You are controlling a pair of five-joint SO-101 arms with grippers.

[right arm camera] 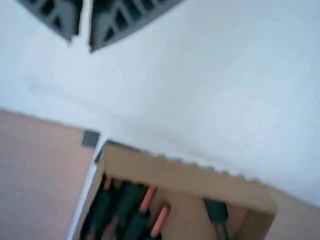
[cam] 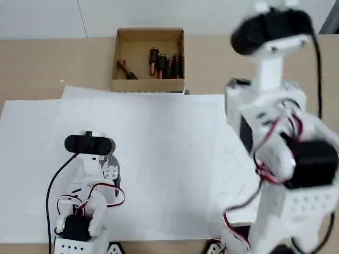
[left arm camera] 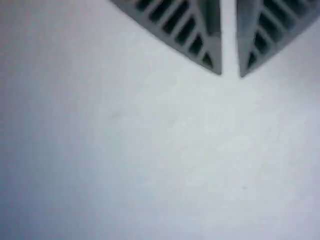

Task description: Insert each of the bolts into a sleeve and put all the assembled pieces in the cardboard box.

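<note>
Assembled pieces (cam: 161,63) in cardboard box (cam: 148,84), high view; left wrist: paper (left arm camera: 150,165).

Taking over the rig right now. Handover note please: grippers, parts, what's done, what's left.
Left gripper: shut, holding nothing, just above the white paper sheet.
Right gripper: shut, holding nothing, raised over the sheet on the side near the brown cardboard box.
Parts: the copper-coloured bolts in black sleeves lie inside the box, most in a cluster and one apart at the other side.
Done: every assembled piece in view is in the box.
Left: probably nothing. Check the piece count before stopping.
</note>
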